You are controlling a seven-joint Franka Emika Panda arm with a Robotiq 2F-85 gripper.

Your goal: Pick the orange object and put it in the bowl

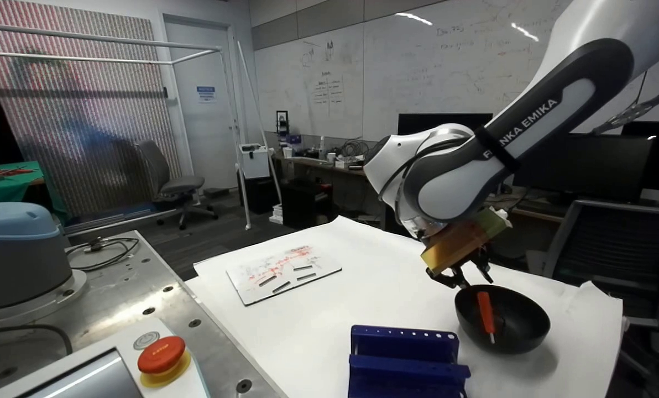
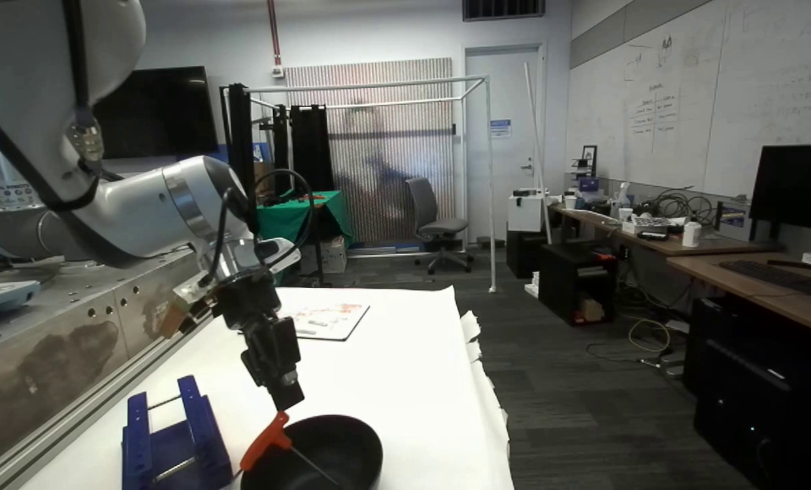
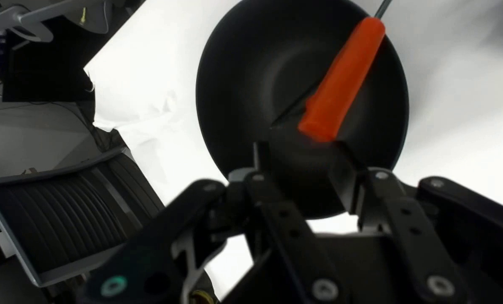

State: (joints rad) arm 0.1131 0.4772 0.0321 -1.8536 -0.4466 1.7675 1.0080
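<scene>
White and dark-grey jointed robot arm (image 1: 531, 121) slants down from the upper right in an exterior view, rounded white wrist (image 2: 150, 209) banded in silver bends downward, black two-fingered gripper (image 3: 302, 162) hangs tilted beneath, slim black fingers (image 3: 284, 219) parted at the tips.

At four o'clock in an exterior view, the round black bowl (image 1: 513, 319) looks smooth, matt; at six, the white paper sheet (image 1: 329, 315), dull; at eight, the flat grey metal bench (image 1: 119, 282), glossy. At two in the wrist view, the long orange plastic handle (image 3: 343, 80) is smooth, its thin grey shaft (image 3: 382, 8) metallic.
</scene>
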